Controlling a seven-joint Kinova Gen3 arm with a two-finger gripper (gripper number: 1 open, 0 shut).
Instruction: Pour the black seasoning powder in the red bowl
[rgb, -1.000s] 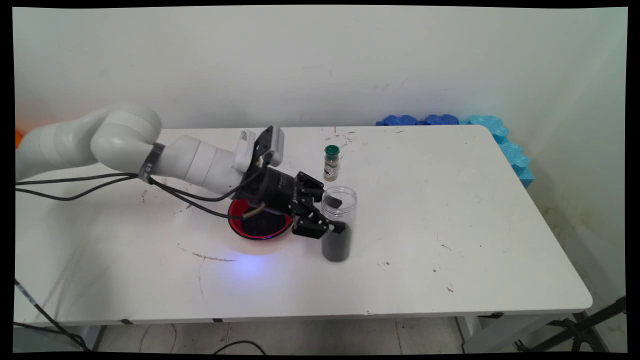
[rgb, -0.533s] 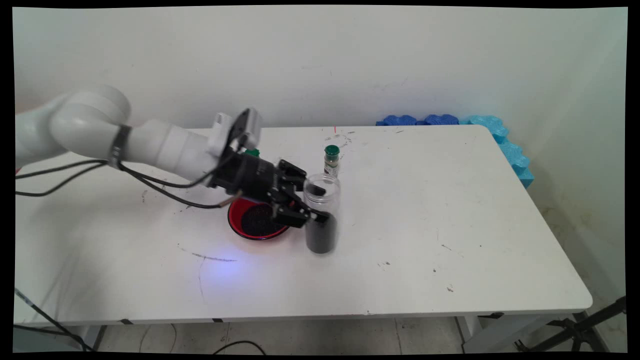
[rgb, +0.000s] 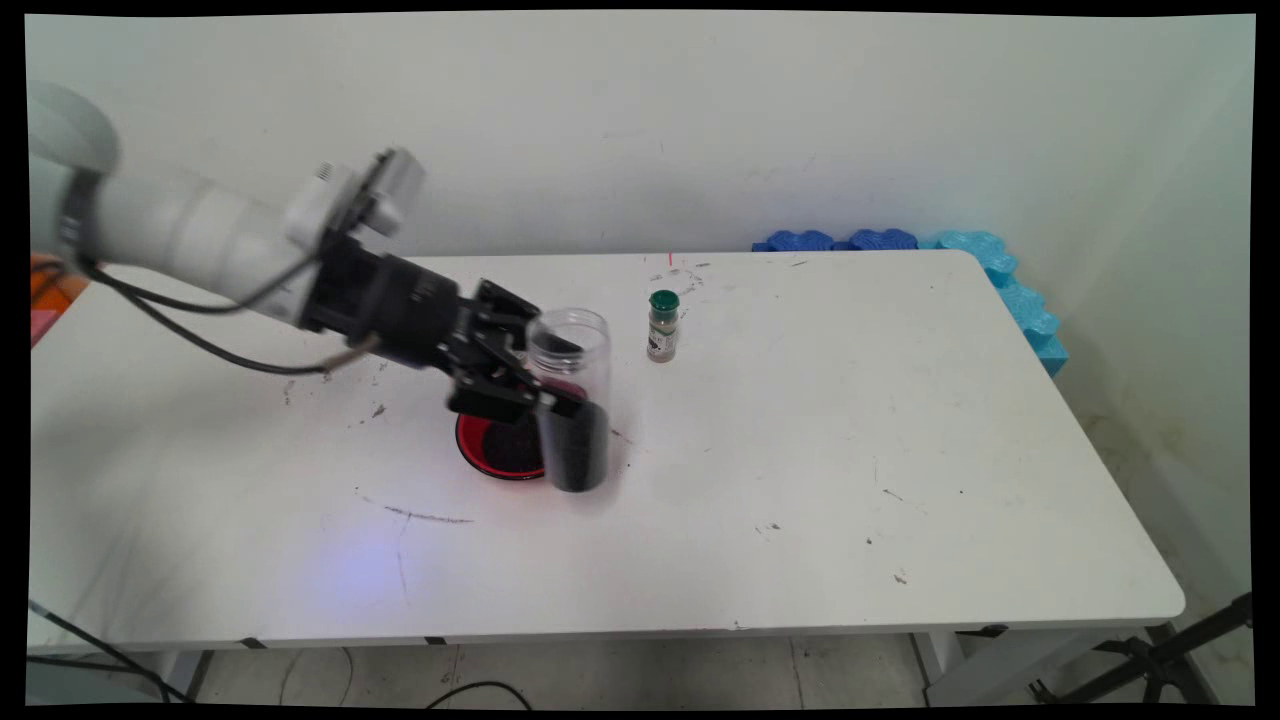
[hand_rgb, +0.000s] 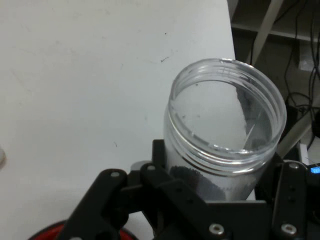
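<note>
My black gripper (rgb: 560, 380) is shut on a clear open-topped jar (rgb: 570, 400) whose lower half holds dark grains. The jar is upright and lifted off the table, hanging over the right rim of a red bowl (rgb: 490, 447) that also holds dark grains. In the hand view the jar's open mouth (hand_rgb: 227, 117) fills the middle, its wall clamped between my fingers (hand_rgb: 287, 200), and the red bowl's rim (hand_rgb: 47, 234) shows at the bottom left. A small spice bottle with a green cap (rgb: 662, 325) stands to the right of the jar, apart from it.
Blue foam pieces (rgb: 900, 242) lie along the table's far right edge by the wall. Black cables hang from the arm at the left. In the hand view the table's edge (hand_rgb: 232, 35) runs close behind the jar.
The arm has drawn back to the left and risen, carrying the jar from right of the bowl to over the bowl's right rim. The spice bottle has stayed in place.
</note>
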